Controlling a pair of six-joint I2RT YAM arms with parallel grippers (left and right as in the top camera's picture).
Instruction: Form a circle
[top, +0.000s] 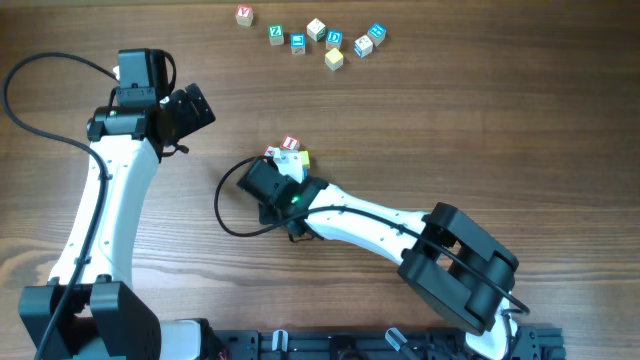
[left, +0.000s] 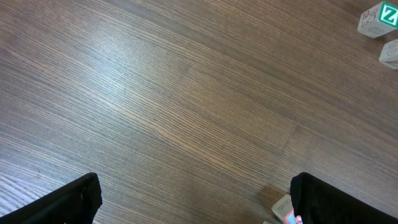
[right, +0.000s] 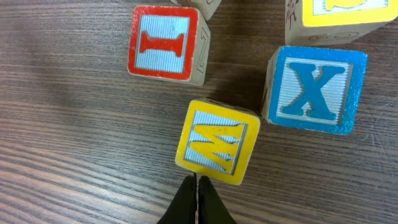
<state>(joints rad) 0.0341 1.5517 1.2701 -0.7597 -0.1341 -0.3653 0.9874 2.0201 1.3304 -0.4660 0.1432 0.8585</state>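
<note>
Sitting just by the right gripper (right: 197, 200), whose jaws were together, the circle (top: 292, 151) looked like light, hard wooden blocks, best nudged on flat sides. The left gripper (left: 196, 202) had jaws wide apart, empty.

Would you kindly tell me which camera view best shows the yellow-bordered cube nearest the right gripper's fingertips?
The right wrist view: the yellow-bordered cube fills the centre, face sharp, just ahead of the shut right gripper. Overhead shows only a tiny yellow speck by the gripper, possibly it. The left wrist view shows no yellow cube.
</note>
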